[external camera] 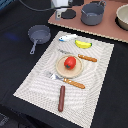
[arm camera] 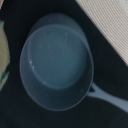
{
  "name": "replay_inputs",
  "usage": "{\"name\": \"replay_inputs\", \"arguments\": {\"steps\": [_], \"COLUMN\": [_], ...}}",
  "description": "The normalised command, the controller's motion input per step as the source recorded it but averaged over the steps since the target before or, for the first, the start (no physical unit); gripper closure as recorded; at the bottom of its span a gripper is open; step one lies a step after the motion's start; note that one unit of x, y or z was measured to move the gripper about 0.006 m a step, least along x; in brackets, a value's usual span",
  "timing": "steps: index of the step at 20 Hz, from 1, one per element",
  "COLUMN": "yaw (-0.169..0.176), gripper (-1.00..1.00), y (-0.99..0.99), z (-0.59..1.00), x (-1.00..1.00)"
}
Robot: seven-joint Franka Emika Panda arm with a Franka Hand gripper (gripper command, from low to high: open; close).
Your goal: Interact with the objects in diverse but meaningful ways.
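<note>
Frying pan: a small grey frying pan (external camera: pixel 39 34) is seen on the dark tabletop (external camera: pixel 15 60), just beyond the placemat's far corner at the exterior view's left.
Pan axis: its long handle is pointed toward the near edge and slightly to the exterior view's left; the bowl is upright and seen empty in the wrist view (arm camera: pixel 56 62).
Placemat: a pale woven placemat (external camera: pixel 95 95) is laid diagonally across the tabletop.
On the mat: a red tomato (external camera: pixel 70 62) is set on a round wooden plate (external camera: pixel 60 69); a fork (external camera: pixel 67 80) and a knife (external camera: pixel 80 56), both orange-handled, lie beside the plate.
Near the pan: a white-and-blue fish piece (external camera: pixel 67 37) lies just beside it, then a yellow banana (external camera: pixel 83 44).
Front: a brown sausage stick (external camera: pixel 61 98) is laid lengthwise toward the near edge.
Behind: a grey pot (external camera: pixel 92 14) stands on a brown board (external camera: pixel 112 32).
End effector: whether it is wide or narrow cannot be told; it is hardly shown in either view.
</note>
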Motion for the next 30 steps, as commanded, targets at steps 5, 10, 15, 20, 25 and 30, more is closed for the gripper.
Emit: {"name": "replay_inputs", "arguments": {"steps": [5, 10, 15, 20, 25, 30], "yaw": [-0.170, -0.183, -0.151, -0.148, -0.228, -0.193], "gripper": [-1.00, -1.00, -1.00, -1.00, -1.00, -1.00], "y": [-0.40, -0.43, -0.36, -0.34, -0.27, -0.20], "z": [-0.01, -0.03, -0.21, -0.25, -0.26, -0.33], "x": [-0.42, -0.06, -0.40, -0.49, -0.46, -0.52]}}
